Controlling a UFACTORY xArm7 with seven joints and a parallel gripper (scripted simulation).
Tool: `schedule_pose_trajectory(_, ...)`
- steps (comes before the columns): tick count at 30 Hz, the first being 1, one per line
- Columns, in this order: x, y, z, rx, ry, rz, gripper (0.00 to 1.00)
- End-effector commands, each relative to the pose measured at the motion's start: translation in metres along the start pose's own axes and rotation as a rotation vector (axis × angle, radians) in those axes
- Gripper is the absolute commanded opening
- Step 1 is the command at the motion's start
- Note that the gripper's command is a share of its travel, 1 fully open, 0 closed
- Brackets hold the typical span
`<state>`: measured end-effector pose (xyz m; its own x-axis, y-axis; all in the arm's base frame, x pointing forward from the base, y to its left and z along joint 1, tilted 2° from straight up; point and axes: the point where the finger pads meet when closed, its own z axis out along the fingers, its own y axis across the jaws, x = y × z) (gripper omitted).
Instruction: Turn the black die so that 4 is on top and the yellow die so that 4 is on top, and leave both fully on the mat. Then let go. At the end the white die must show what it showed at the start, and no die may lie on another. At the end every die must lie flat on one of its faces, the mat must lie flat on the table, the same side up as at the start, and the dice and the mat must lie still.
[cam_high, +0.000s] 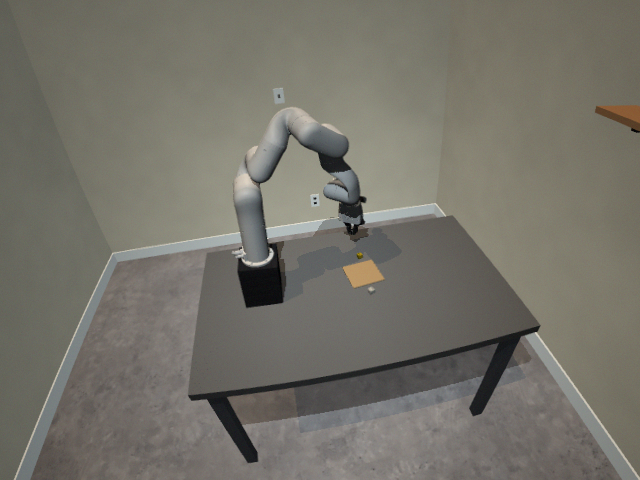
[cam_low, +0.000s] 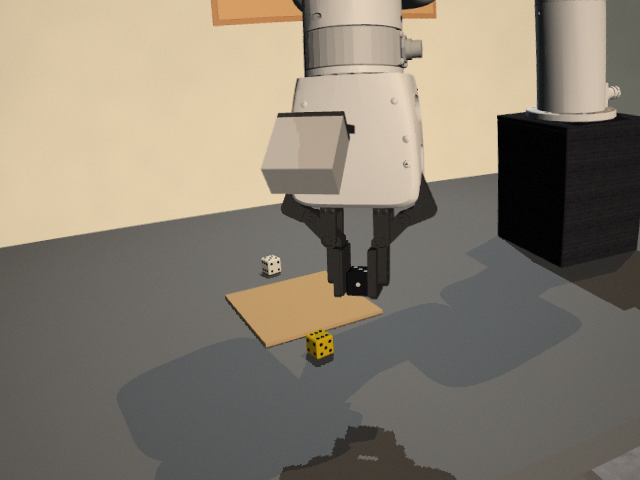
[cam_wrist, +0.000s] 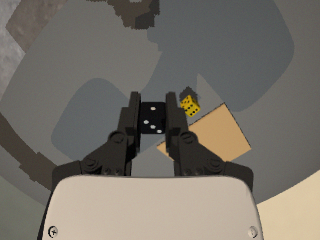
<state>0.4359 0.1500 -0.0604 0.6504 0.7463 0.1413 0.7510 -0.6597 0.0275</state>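
Observation:
My gripper (cam_high: 352, 231) (cam_low: 356, 291) (cam_wrist: 153, 105) is shut on the black die (cam_low: 357, 281) (cam_wrist: 153, 119), held in the air above the table. One pip faces the exterior view; the wrist view shows a three-pip face and the one-pip face. The yellow die (cam_high: 359, 255) (cam_low: 320, 344) (cam_wrist: 190, 106) lies on the table just off the mat's edge, 6 on top, with a five-pip side toward the exterior camera. The tan mat (cam_high: 363, 273) (cam_low: 289, 310) (cam_wrist: 220, 135) lies flat, bearing no die. The white die (cam_high: 371, 290) (cam_low: 270, 265) lies off the opposite side; its top pips are too small to count surely.
The dark table (cam_high: 320, 330) (cam_low: 170, 310) bears the arm's black base block (cam_high: 260, 283) (cam_low: 532, 191), to the left of the mat in the top view. The arm's shadow falls around the yellow die. The table's back edge is near the gripper in the top view.

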Motion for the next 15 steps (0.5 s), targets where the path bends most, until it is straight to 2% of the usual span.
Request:
schedule_pose_trajectory(1, -0.0010, 0.0011, 0.0000, -0.007, 0.165, -0.001, 0.15)
schedule_pose_trajectory(4, -0.0022, 0.0012, 0.0003, -0.006, 0.257, -0.002, 0.15)
schedule_pose_trajectory(7, -0.0023, 0.0011, 0.0002, -0.007, 0.267, -0.002, 0.15)
schedule_pose_trajectory(9, -0.0037, 0.0012, 0.0006, -0.006, 0.374, -0.003, 0.15)
schedule_pose_trajectory(10, -0.0037, 0.0012, 0.0006, -0.006, 0.376, -0.003, 0.15)
schedule_pose_trajectory(14, -0.0050, 0.0011, 0.0007, -0.006, 0.487, -0.004, 0.15)
schedule_pose_trajectory(15, -0.0050, 0.0011, 0.0007, -0.006, 0.490, -0.004, 0.15)
